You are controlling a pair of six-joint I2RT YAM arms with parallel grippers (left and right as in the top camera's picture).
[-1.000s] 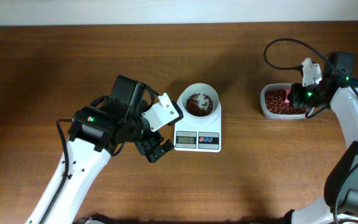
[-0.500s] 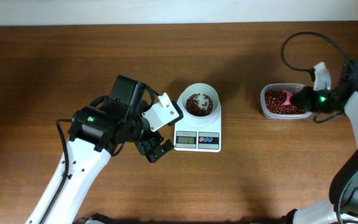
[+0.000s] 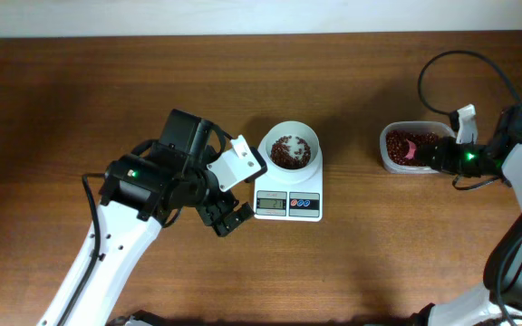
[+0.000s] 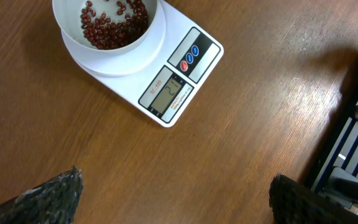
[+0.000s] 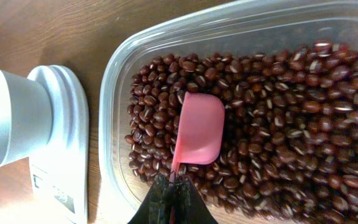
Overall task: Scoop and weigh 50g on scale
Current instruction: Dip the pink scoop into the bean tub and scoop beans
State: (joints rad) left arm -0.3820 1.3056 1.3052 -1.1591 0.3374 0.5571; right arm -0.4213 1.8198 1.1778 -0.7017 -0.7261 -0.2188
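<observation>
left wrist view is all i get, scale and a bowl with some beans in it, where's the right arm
observer: the right gripper is over the clear tub of red beans, to the right of the scale.
operator: holding anything
observer: yes, it's shut on the handle of a pink scoop.
operator: scoop loaded
observer: no beans show on its pink surface; it lies on the beans inside the tub.
</observation>
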